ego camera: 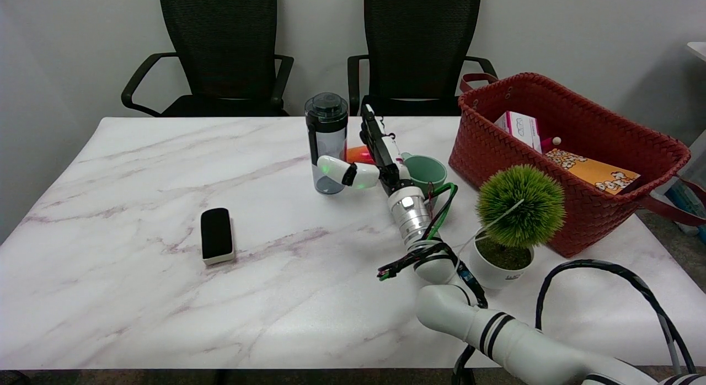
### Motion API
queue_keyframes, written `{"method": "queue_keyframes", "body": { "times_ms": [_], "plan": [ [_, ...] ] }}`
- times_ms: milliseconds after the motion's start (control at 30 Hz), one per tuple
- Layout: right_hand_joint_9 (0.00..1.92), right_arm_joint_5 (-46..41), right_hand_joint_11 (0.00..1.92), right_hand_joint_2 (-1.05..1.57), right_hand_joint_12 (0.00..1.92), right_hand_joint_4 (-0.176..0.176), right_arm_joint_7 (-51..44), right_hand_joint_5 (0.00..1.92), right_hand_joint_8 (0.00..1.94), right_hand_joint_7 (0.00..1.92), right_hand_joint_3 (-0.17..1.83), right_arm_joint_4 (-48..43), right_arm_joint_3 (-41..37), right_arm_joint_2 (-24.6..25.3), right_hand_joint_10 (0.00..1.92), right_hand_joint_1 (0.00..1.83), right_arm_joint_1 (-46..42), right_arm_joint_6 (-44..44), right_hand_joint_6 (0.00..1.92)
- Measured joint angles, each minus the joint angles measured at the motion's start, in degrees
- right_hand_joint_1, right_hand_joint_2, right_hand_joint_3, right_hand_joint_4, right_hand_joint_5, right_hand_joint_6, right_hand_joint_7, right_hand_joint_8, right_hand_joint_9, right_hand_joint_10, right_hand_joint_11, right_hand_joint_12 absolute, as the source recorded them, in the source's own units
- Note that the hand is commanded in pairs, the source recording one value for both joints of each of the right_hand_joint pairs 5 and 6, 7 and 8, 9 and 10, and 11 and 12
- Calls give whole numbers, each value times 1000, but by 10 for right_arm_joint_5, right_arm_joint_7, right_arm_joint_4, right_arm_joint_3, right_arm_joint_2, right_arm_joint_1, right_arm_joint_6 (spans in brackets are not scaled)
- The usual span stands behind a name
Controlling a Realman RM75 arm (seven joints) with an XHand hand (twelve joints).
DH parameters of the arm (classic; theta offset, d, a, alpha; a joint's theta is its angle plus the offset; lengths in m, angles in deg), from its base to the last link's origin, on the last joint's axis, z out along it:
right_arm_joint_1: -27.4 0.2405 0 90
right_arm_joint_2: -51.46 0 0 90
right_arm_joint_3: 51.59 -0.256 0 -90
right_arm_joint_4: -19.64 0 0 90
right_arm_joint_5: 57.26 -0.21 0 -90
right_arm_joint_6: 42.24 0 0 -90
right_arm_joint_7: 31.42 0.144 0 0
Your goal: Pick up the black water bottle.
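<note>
The black water bottle (327, 143) stands upright near the table's far middle; it has a dark lid and a smoky see-through body. My right hand (374, 156) is just to its right, edge-on to the camera, fingers stretched toward the far side. Its thumb (347, 173) reaches left across the front of the bottle's lower body but is not yet touching it. The other fingers stay straight and apart from the bottle, so nothing is gripped.
A green mug (427, 172) and a small orange-red object (359, 153) sit right behind my hand. A red woven basket (573, 126) with boxes stands at the right, a potted green plant (518, 219) by my forearm. A black-and-white eraser block (216, 235) lies at left.
</note>
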Motion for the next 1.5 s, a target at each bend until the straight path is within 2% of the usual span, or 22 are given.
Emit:
{"method": "queue_keyframes", "body": {
  "times_ms": [1500],
  "plan": [
    [32, -8, 128, -104, 128, 0, 0, 0, 0, 0, 743, 84, 6, 26, 32, 924, 75, 41, 0]
  ]
}}
